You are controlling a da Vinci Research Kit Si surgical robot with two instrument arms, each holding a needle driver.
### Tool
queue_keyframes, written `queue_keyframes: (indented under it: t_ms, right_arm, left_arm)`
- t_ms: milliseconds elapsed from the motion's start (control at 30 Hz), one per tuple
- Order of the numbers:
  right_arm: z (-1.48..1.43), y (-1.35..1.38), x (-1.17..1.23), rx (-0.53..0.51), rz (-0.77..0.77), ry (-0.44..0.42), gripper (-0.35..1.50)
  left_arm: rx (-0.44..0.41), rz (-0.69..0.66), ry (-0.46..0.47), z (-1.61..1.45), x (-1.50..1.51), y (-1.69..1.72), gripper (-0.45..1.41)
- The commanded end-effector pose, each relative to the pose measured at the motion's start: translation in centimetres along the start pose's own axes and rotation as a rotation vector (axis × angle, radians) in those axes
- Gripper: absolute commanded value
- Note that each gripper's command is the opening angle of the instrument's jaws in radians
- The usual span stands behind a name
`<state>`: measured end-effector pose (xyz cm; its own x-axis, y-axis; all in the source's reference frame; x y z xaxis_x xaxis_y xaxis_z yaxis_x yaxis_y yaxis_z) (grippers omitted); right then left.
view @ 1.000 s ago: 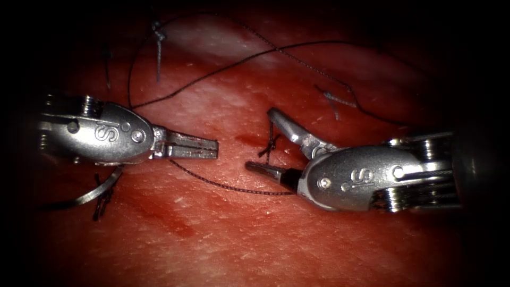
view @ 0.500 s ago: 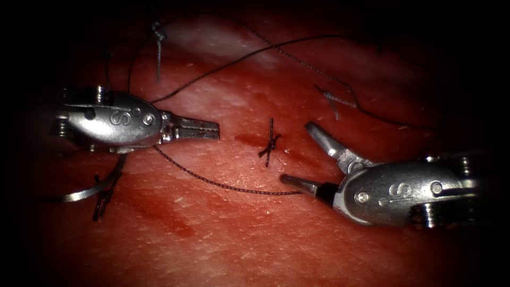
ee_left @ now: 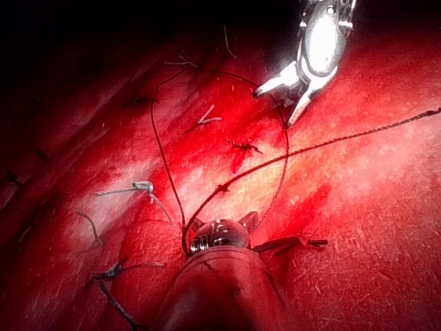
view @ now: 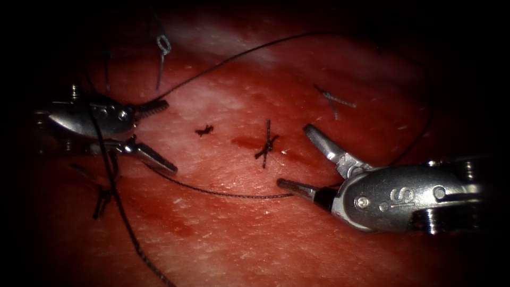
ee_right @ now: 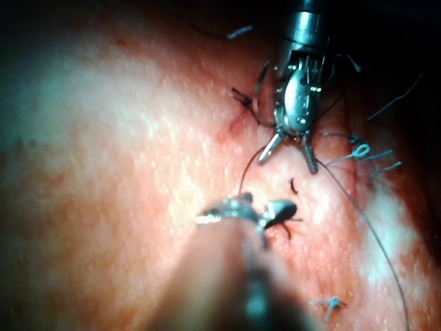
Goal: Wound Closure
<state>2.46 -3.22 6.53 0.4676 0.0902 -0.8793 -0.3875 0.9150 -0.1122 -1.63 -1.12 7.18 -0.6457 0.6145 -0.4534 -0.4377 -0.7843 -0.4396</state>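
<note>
A loose run of thread [view: 133, 239] is seen nearest, draped over the left tool [view: 171, 137] and trailing down across the tissue [view: 239, 250], beside a patch of red fluid [view: 175, 226]. The right tool [view: 293, 155] is set to the right of a knotted stitch [view: 267, 142]. Its jaws are spread wide and nothing is held in them, although a second run of the thread ends just beside its lower jaw. The left tool's jaws are likewise spread wide and nothing is gripped, though the thread passes close by both jaws. A short cut end of thread [view: 203, 129] lies between the left tool and the knotted stitch. What is taken to be the needle [ee_right: 256, 93] is seen in the right wrist view as a grey curve lying close beside the left tool, held by neither tool; whether it is in the tissue cannot be told. Further back, two older stitches [view: 163, 45] are seen. Snagging is judged the main risk: the draped thread could be caught in the left tool's wrist or open jaws. The thread could also be nicked by the right tool, and the free needle dragged. No container is present; the stitches are held by the tissue alone.
</note>
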Motion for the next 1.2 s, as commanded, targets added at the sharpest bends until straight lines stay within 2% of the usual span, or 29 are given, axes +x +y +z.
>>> queue_keyframes:
  t_ms: [33, 67, 100, 167, 300, 433, 467, 567, 700, 933, 1067, 1200]
  right_arm:
    - [0.05, -0.04, 0.0, 0.003, 0.0, -0.001, 1.41]
    - [0.04, -0.04, 0.0, 0.005, 0.006, -0.003, 1.41]
    - [0.01, -0.02, 0.0, 0.027, 0.035, -0.013, 1.41]
    - [-0.04, 0.03, 0.01, 0.064, 0.064, -0.036, 1.41]
    - [-0.18, 0.2, 0.03, 0.135, 0.112, -0.062, 1.38]
    - [-0.35, 0.36, 0.05, 0.154, 0.137, -0.059, 1.38]
    - [-0.39, 0.39, 0.05, 0.158, 0.138, -0.058, 1.38]
    - [-0.5, 0.46, 0.06, 0.193, 0.143, -0.053, 1.38]
    - [-0.59, 0.5, 0.05, 0.285, 0.145, -0.029, 1.4]
    - [-0.55, 0.57, 0.0, 0.375, 0.109, -0.014, 1.38]
    - [-0.61, 0.57, -0.03, 0.397, 0.104, 0.0, 1.38]
    - [-0.7, 0.54, -0.05, 0.406, 0.099, 0.007, 1.35]
  left_arm:
    - [0.004, 0.028, 0.037, -0.06, 0.13, 0.09, 0.34]
    - [0.007, 0.039, 0.061, -0.13, 0.2, 0.13, 0.34]
    - [-0.001, 0.08, 0.125, -0.28, 0.39, 0.24, 0.26]
    - [-0.027, 0.087, 0.191, -0.4, 0.55, 0.38, 0.26]
    - [-0.065, 0.113, 0.237, -0.57, 0.77, 0.67, 0.2]
    - [-0.037, 0.178, 0.293, -0.55, 0.94, 0.86, 0.24]
    - [-0.035, 0.199, 0.33, -0.5, 0.98, 0.9, 0.31]
    - [-0.034, 0.227, 0.402, -0.4, 0.99, 0.97, 0.32]
    - [-0.023, 0.24, 0.415, -0.24, 0.99, 0.97, 0.36]
    - [-0.029, 0.257, 0.424, -0.09, 0.93, 0.93, 0.39]
    - [-0.063, 0.27, 0.438, -0.09, 0.89, 0.9, 0.31]
    - [-0.083, 0.278, 0.446, -0.06, 0.88, 0.82, 0.31]
